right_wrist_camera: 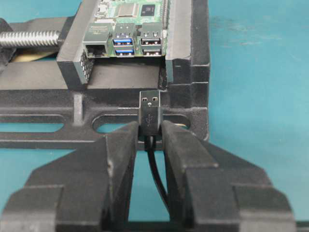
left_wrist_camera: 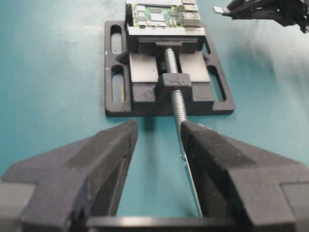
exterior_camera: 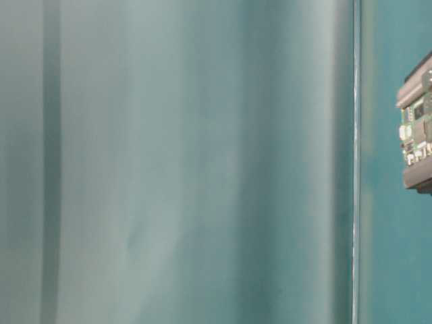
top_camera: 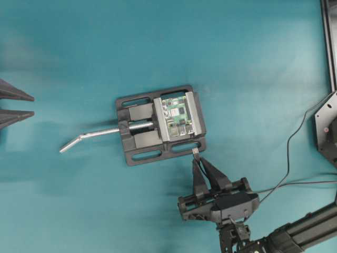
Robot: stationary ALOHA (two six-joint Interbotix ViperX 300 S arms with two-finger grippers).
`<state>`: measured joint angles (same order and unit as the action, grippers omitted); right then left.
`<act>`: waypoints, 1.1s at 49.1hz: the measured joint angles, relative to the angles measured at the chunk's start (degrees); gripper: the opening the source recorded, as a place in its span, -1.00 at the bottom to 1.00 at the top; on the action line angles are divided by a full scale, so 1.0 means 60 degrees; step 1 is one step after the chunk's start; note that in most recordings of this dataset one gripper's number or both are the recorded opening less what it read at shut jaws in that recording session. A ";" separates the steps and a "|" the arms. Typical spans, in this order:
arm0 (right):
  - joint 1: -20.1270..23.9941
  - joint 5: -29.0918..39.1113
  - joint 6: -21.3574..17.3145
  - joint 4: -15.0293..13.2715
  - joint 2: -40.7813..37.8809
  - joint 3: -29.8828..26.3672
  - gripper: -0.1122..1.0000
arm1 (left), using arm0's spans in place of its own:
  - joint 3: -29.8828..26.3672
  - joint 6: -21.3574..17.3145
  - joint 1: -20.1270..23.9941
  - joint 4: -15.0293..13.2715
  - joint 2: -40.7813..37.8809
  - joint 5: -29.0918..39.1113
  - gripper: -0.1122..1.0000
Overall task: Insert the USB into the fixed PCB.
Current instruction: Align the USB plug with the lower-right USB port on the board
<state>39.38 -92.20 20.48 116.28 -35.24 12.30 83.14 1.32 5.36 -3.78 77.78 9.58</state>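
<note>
1. Two pincers are seen. The right pincer (right_wrist_camera: 150, 133) is closed narrowly on one plug, the USB (right_wrist_camera: 150, 112), which is held by its dark body between the two fingers (right_wrist_camera: 118, 145), with the metal tip pointing out ahead.
2. One thin black cable (right_wrist_camera: 157, 174) is seen running back from the plug between the fingers.
3. In the overhead view, the right pincer (top_camera: 198, 158) is placed just below the lower edge of the vise (top_camera: 138, 156), with the USB (top_camera: 195, 151) at that edge, not yet in any socket.
4. The plug tip is seen apart from the circuit board, roughly level with the vise base and in front of it.
5. One green board, the fixed PCB (top_camera: 176, 117), is clamped between two grey metal jaws of the one black vise, on the teal counter (top_camera: 79, 52).
6. On the board edge facing the right pincer, four USB sockets are counted in two stacks, two of them blue, beside one larger metal socket (right_wrist_camera: 96, 41).
7. One threaded screw (left_wrist_camera: 175, 92) and one bent silver handle (top_camera: 87, 138) extend from the vise to the left.
8. The left pincer (left_wrist_camera: 159, 145) is held wide apart, empty, well away from the vise at the left edge of the counter.
</note>
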 measured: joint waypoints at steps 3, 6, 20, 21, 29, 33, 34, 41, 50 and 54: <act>0.0000 -0.0015 0.0000 0.0015 -0.0015 -0.0015 -0.42 | 0.0000 0.0000 0.0000 0.0000 0.0000 0.0000 0.15; -0.0015 -0.0015 0.0000 0.0015 0.0000 -0.0044 -0.42 | 0.0000 0.0000 0.0000 0.0000 0.0000 0.0000 0.15; -0.0176 -0.0029 0.0000 0.0000 0.0000 -0.0044 -0.42 | 0.0000 0.0000 0.0000 0.0000 0.0000 0.0000 0.15; -0.0176 -0.0044 0.0000 0.0000 -0.0015 -0.0044 -0.42 | 0.0000 0.0000 0.0000 0.0000 0.0000 0.0000 0.15; -0.0234 -0.0044 0.0029 -0.0103 0.0000 -0.0044 -0.42 | 0.0000 0.0000 0.0000 0.0000 0.0000 0.0000 0.15; -0.0293 -0.0044 0.0059 -0.0176 0.0000 -0.0044 -0.42 | 0.0000 0.0000 0.0000 0.0000 0.0000 0.0000 0.15; -0.0293 -0.0044 0.0059 -0.0190 -0.0015 -0.0044 -0.42 | 0.0000 0.0000 -0.0015 0.0000 0.0000 0.0000 0.15; -0.0381 -0.0044 0.0132 -0.0205 0.0000 -0.0059 -0.42 | 0.0000 0.0000 0.0000 0.0000 0.0000 0.0000 0.15; -0.0483 -0.0073 0.0161 -0.0205 0.0000 -0.0044 -0.42 | 0.0000 0.0000 0.0000 0.0000 0.0015 0.0000 0.15; -0.0542 -0.0103 0.0205 -0.0205 0.0000 -0.0044 -0.42 | 0.0000 0.0000 -0.0015 0.0000 0.0000 0.0000 0.15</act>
<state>36.12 -92.81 21.71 115.05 -35.24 12.04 83.14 1.32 5.27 -3.78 77.78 9.58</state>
